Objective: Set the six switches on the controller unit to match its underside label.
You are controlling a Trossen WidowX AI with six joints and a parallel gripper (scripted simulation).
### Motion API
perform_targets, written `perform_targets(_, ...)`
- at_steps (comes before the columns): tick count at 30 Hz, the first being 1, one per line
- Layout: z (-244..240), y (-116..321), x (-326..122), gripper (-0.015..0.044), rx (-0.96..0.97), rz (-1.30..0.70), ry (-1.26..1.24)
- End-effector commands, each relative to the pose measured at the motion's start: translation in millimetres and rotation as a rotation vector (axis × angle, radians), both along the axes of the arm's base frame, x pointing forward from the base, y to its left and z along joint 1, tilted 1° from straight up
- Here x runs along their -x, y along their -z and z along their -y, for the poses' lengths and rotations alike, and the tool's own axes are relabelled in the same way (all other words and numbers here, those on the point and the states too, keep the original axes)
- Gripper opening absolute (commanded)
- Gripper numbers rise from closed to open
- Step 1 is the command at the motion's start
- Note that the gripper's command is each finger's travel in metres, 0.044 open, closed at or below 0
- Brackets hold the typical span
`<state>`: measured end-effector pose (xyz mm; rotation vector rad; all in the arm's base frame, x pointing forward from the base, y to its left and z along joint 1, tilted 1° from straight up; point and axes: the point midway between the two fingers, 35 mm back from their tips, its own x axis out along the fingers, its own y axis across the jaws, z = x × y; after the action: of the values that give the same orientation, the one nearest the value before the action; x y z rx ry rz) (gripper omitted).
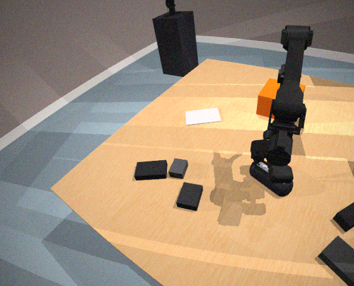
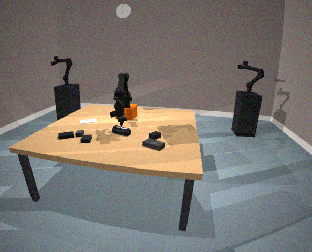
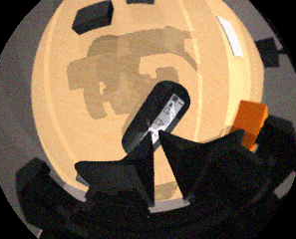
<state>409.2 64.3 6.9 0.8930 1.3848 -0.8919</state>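
The controller unit (image 1: pixel 268 180) (image 2: pixel 120 132) (image 3: pixel 144 116), dark with rounded ends, lies on the bench with its pale label strip facing up. In the wrist view the label shows a dark square at its far end and outlined squares nearer the fingers; glare and the fingertips obscure the rest. The rocker switches are underneath and hidden. My gripper (image 2: pixel 121 125) (image 3: pixel 154 133) is shut, its fingertips nearly together over the near part of the label, holding nothing. Whether the tips touch the unit cannot be told.
An orange block (image 1: pixel 264 106) (image 2: pixel 131 111) (image 3: pixel 250 119) stands behind, near the arm. A white card (image 1: pixel 202 116) (image 2: pixel 88 121) (image 3: pixel 230 37) lies back left. Dark modules (image 1: pixel 151 170) (image 1: pixel 189 196) and a grey block (image 1: pixel 178 168) lie left; two more dark modules (image 2: pixel 154 135) (image 2: pixel 153 144) lie right.
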Motion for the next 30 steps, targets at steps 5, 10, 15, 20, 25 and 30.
perform_targets(5,-0.8,-10.2,-11.4,0.0,-0.025,-0.019,-0.699)
perform_targets(10,-0.8,-13.4,-14.4,0.0,-0.046,-0.03,-1.035)
perform_targets(15,-0.8,-16.6,-17.2,0.0,-0.072,-0.035,-1.37)
perform_targets(20,-0.7,-19.7,-19.6,0.0,-0.103,-0.033,-1.704)
perform_targets(25,-0.6,-22.9,-21.7,0.0,-0.138,-0.023,-2.033)
perform_targets(30,-0.4,-25.3,-23.1,0.0,-0.169,-0.009,-2.282)
